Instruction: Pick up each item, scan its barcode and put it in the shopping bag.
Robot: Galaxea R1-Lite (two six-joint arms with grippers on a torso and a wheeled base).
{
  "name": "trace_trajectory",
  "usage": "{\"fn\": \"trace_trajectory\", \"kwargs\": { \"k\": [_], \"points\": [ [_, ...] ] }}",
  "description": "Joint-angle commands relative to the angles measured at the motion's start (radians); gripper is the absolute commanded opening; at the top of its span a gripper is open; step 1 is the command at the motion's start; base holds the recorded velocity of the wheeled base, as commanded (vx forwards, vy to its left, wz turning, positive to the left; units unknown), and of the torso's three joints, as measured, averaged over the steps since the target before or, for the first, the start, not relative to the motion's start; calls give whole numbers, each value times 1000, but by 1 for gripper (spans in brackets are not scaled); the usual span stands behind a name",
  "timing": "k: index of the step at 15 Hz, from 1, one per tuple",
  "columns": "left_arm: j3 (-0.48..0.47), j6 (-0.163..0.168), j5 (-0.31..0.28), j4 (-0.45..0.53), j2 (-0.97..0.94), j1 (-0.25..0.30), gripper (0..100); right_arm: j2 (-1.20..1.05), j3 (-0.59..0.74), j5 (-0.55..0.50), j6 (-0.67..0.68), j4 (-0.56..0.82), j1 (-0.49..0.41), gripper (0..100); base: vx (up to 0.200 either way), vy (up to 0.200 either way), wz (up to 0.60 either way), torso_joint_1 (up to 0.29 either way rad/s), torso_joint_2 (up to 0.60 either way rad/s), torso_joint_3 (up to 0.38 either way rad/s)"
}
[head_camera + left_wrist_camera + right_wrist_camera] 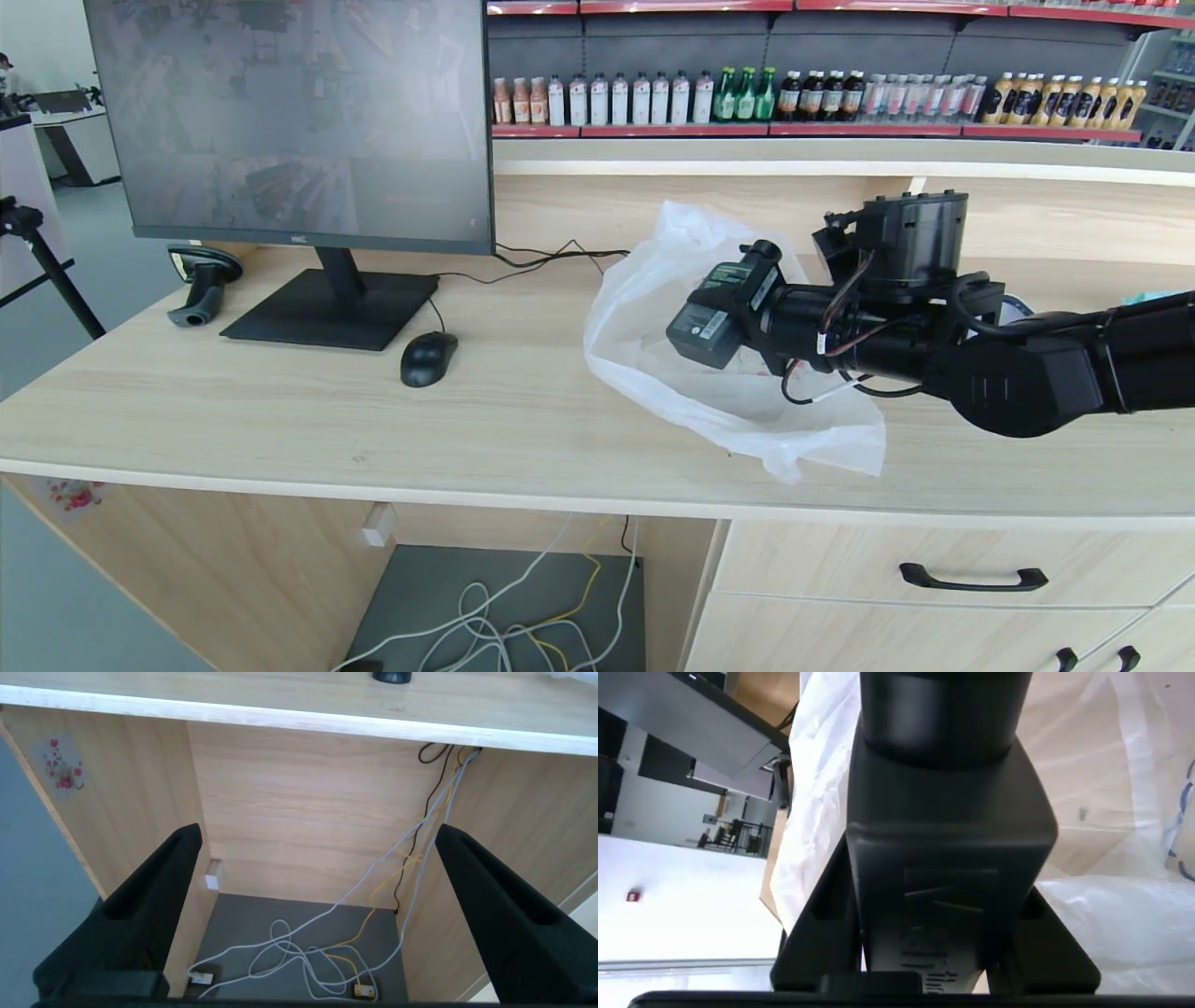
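Right gripper: jaws pinching dark rectangular plastic bottle with black cap, sideways. Limp white translucent plastic shopping bag lies just below and beyond the jaws on light wooden counter. Left gripper: jaws spread, empty. Risk: bag mouth looks slack, nothing holding it open; a release could land on film and roll off.

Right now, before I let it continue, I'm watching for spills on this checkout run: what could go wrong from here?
1. The thin white plastic shopping bag lies slumped, its mouth not clearly open, so the dark square-sided bottle in the right arm's jaws could land outside it.
2. The bag's corner lies near the pale wooden counter's front edge; a push might drag it off.
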Motion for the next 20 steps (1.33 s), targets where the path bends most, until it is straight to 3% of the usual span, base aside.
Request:
{"fn": "trace_trajectory", "kwargs": {
  "k": [1,7,9,13,17,18,20],
  "points": [
    [0,0,0,0,0,0,100,66,-39,-9,0,1,4,0,0,0,0,0,0,0],
    [0,-2,0,0,0,0,100,103,-62,-47,-1,72,6,0,0,0,0,0,0,0],
    [0,-2,0,0,0,0,100,114,-120,-49,2,149,6,0,0,0,0,0,0,0],
    [0,-3,0,0,0,0,100,146,-233,-47,8,170,4,0,0,0,0,0,0,0],
    [0,-3,0,0,0,0,100,150,-201,-50,6,173,4,0,0,0,0,0,0,0],
    [0,-3,0,0,0,0,100,149,-191,-57,6,172,4,100,0,0,0,0,0,0],
    [0,-3,0,0,0,0,100,170,-194,-118,5,165,4,100,0,0,0,0,0,0]
  ]
}}
